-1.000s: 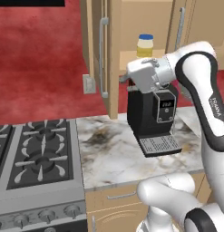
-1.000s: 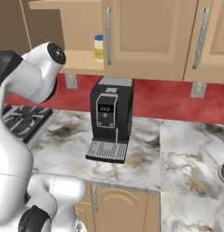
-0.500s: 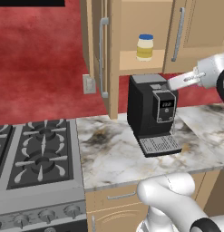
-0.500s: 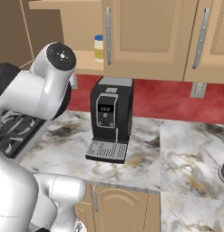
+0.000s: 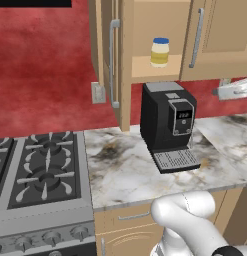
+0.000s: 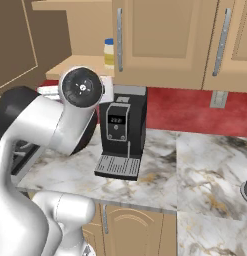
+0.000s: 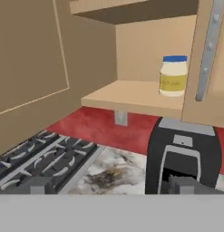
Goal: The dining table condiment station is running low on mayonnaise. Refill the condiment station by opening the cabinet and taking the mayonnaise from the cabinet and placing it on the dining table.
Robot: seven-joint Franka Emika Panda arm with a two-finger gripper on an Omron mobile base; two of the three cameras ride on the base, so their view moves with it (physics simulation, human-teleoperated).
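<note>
I see the mayonnaise (image 7: 173,76) on the open cabinet (image 7: 131,97) shelf, at one o'clock from my claw (image 7: 109,185). The claw's fingers stand apart, empty, out in front of the coffee machine (image 5: 168,126).

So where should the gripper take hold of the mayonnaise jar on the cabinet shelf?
Probably around the pale body of the mayonnaise, below its blue lid, coming in level from the open front of the cabinet. The jar stands upright near the shelf's front edge, close beside the closed door, so a slightly left-of-front approach looks safer.
</note>
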